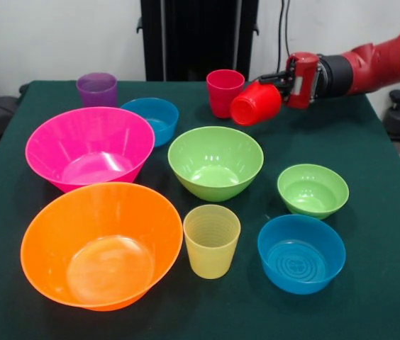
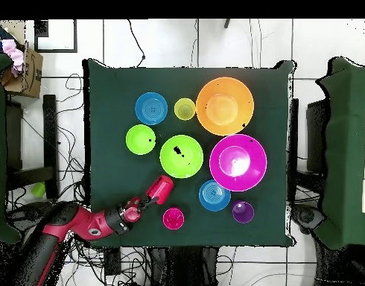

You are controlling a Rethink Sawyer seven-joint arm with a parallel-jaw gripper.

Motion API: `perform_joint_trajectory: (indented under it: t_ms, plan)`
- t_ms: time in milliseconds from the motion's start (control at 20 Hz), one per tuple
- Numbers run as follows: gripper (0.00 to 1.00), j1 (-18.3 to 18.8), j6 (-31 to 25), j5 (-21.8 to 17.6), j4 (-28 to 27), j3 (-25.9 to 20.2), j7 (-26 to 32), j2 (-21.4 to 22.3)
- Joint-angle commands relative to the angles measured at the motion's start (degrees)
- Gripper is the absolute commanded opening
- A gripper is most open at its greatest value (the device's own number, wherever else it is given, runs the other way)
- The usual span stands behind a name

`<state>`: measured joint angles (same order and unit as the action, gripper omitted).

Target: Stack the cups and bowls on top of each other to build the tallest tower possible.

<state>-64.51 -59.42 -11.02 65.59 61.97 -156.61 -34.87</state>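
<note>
My gripper [image 1: 279, 83] [image 2: 149, 198] is shut on a bright red cup [image 1: 255, 103] [image 2: 161, 189], holding it tipped on its side above the table. Beside it stands a pinkish-red cup [image 1: 225, 92] [image 2: 173, 218]. The purple cup [image 1: 97, 89] [image 2: 243, 212] and ribbed yellow cup [image 1: 211, 241] [image 2: 185, 109] stand upright. All bowls sit unstacked on the cloth: orange [image 1: 101, 244] [image 2: 225, 106], hot pink [image 1: 89, 147] [image 2: 237, 162], medium green [image 1: 215, 162] [image 2: 181, 156], small green [image 1: 313, 190] [image 2: 141, 139], and two blue ones [image 1: 301, 253] [image 1: 152, 119] [image 2: 151, 108] [image 2: 214, 195]. No tower stands.
The dark green table [image 1: 384, 212] [image 2: 111, 97] ends close to the orange bowl at the front. Chairs [image 2: 342, 149] stand at both sides in the overhead view, and a cardboard box [image 2: 25, 71] sits at the upper left. Cables lie on the floor.
</note>
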Motion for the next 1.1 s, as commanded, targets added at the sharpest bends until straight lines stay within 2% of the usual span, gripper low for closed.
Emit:
perform_joint_trajectory:
  t_ms: [50, 250, 300, 400, 650, 750, 900, 1000, 1050, 1100]
  plan:
    - [0.0, 1.08, 12.14, 1.19, 2.6, -12.55, -3.54, 7.16]
    - [0.0, 1.99, 18.29, -1.17, 9.55, -17.29, 3.94, 16.35]
    - [0.0, 3.06, 20.03, -2.3, 12.02, -19.59, 8.39, 20.46]
    - [0.0, 4.63, 22.48, -3.7, 15.44, -22.14, 12.35, 25.76]
    - [0.0, 8.2, 25.72, -7.07, 18.51, -25.4, 13.73, 32.47]
    - [0.0, 9.89, 25.27, -8.91, 21.58, -26.96, 16.87, 38.25]
    - [0.0, 11.96, 24.2, -12.43, 27.85, -27.76, 22.15, 50.47]
    - [0.0, 15.12, 24.8, -15.18, 32.03, -29.85, 27.72, 59.95]
    - [0.0, 16.57, 24.75, -16.06, 33.42, -31.03, 29.39, 63.18]
    - [0.0, 19.62, 24.03, -16.69, 35.81, -33.34, 33.56, 69.21]
